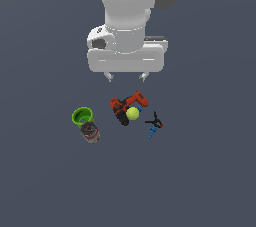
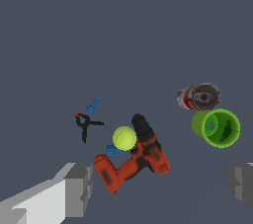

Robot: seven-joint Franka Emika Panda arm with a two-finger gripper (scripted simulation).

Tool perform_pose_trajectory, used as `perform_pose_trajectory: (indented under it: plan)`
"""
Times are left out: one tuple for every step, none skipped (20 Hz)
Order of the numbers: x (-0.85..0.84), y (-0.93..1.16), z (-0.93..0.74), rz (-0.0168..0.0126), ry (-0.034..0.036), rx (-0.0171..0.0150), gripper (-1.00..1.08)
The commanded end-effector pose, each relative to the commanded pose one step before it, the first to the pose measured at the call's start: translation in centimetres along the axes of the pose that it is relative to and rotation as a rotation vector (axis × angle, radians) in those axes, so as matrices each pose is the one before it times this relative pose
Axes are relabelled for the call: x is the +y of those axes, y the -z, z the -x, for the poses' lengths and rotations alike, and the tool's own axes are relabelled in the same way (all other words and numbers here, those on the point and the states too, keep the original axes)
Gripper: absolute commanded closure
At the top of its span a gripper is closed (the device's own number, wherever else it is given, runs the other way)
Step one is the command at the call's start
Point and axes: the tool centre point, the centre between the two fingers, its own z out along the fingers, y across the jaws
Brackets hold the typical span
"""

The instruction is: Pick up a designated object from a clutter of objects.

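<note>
The gripper hangs high above the dark grey worktop with its two fingers spread apart and nothing between them. I think it is held up there so that the wrist camera can see the whole group of things before the arm goes down.

The small cylindrical can with a dark grey, red and white label and metallic ends is the thing to pick up. In the exterior view it is at the left end of the group, touching or almost touching the bright green plastic cup, and it seems to lean or lie on its side. In the wrist view one round metal end faces the camera, and the red and white label shows along the body. It is about as big as the cup.

The red-and-black power drill lies under the gripper, with the yellow-green ball against it. The small black clamp lies just beside them, on the exterior view's right.

The gripper is not over the can now. Because the cup is so close, the fingers probably need care there.
</note>
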Motion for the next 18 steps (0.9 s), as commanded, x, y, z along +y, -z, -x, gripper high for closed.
perform_pose_trajectory:
  plan:
    - [0.001, 0.0, 0.0, 0.0, 0.0, 0.0, -0.92]
    - [0.058, -0.003, -0.012, -0.00048, -0.00127, 0.00028, -0.92]
    - [0.17, -0.01, -0.035, -0.00141, -0.00369, 0.00079, -0.92]
    - [0.281, -0.015, -0.058, -0.00231, -0.00607, 0.00132, -0.92]
    - [0.391, -0.02, -0.08, -0.00318, -0.00844, 0.00186, -0.92]
    - [0.499, -0.023, -0.101, -0.00399, -0.01075, 0.00242, -0.92]
    - [0.476, -0.019, -0.097, -0.00373, -0.01022, 0.00235, -0.92]
    - [0.358, -0.012, -0.074, -0.00277, -0.00769, 0.0018, -0.92]
    - [0.239, -0.007, -0.05, -0.00184, -0.00516, 0.00122, -0.92]
    - [0.121, -0.003, -0.025, -0.00093, -0.00262, 0.00063, -0.92]
    - [-0.003, 0.0, -0.001, 0.0, 0.0, 0.0, -0.92]
    - [-0.084, 0.004, 0.021, 0.00068, 0.0019, -0.00046, -0.92]
    - [-0.032, -0.011, 0.002, 0.00033, 0.00089, -0.00024, -0.92]
    - [0.029, -0.044, -0.027, 0.0, 0.0, 0.0, -0.92]
    - [0.087, -0.101, -0.061, 0.0, -0.00064, -0.00027, -0.92]
    - [0.081, -0.125, -0.075, 0.0, 0.0, 0.0, -0.92]
    - [0.158, -0.19, -0.111, 0.00008, -0.00085, -0.00047, -0.92]
    - [0.178, -0.238, -0.135, 0.00021, -0.00071, -0.00063, -0.92]
